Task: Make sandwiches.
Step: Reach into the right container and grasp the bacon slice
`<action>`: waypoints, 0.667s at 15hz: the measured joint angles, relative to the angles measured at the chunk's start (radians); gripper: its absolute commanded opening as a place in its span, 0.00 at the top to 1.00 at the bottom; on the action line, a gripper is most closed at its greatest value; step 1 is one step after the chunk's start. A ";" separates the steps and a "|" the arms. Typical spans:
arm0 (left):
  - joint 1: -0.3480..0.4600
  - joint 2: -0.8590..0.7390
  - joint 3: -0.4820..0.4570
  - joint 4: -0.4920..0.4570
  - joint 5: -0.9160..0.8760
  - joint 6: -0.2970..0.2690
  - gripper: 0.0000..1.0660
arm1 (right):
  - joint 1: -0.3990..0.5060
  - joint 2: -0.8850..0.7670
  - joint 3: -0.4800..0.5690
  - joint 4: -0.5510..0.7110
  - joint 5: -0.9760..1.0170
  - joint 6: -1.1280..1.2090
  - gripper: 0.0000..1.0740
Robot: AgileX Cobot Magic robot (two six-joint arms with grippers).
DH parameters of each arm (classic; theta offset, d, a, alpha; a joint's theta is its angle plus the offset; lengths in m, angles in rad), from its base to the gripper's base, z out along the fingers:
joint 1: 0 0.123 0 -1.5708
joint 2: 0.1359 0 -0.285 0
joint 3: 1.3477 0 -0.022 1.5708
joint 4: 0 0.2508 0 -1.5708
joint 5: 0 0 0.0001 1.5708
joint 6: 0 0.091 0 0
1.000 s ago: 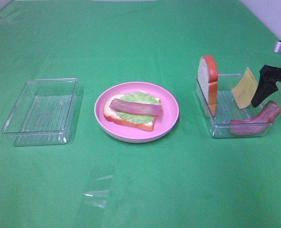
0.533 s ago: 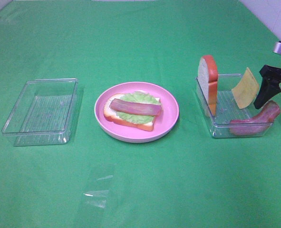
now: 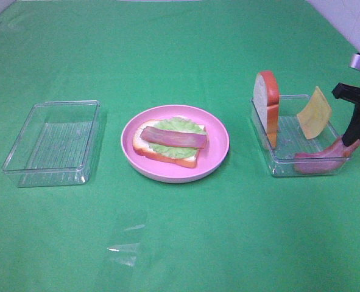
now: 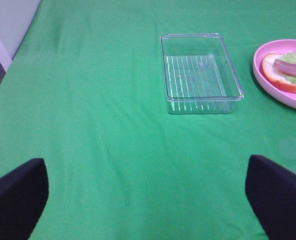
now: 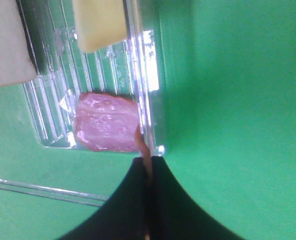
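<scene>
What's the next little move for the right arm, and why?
Probably lift straight up: the right gripper is shut on one end of the bacon strip, whose other end lies in the clear tray, so it should clear the wall first.

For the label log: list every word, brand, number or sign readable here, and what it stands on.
None. No word, number or sign shows on the left tray, the right tray, the pink plate, the half-built sandwich, the upright bread slice, the cheese, the bacon strip, the green cloth or the right tool.
</scene>
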 measured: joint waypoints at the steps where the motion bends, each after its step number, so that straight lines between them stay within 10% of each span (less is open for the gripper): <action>1: 0.000 0.000 0.000 0.000 0.000 0.000 0.06 | 0.000 0.000 0.000 0.004 0.002 0.000 1.00; 10: 0.000 0.000 0.000 0.000 0.000 0.000 0.06 | 0.000 -0.140 0.000 0.047 0.017 0.037 1.00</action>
